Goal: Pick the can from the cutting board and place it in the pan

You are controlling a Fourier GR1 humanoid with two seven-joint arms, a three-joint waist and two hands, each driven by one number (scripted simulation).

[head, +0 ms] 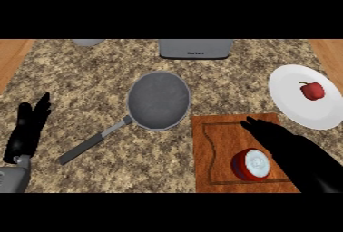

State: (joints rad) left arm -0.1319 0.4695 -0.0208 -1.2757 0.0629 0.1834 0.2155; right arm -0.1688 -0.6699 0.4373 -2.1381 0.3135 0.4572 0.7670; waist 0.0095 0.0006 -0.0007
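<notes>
A red can [251,164] with a white lid stands upright on the wooden cutting board [221,140] at the lower right. My right hand [285,142] hovers over the board just right of the can, fingers straight and pointing away from me, holding nothing. The grey pan [159,100] lies in the middle of the counter, its handle [94,140] running toward the lower left, and nothing is in it. At the left edge my left hand [28,127] rests open with fingers up.
A white plate [295,97] at the right edge holds a red bell pepper [312,90]. A grey appliance [195,48] stands at the back centre, and a grey rounded object [88,42] shows at the back left.
</notes>
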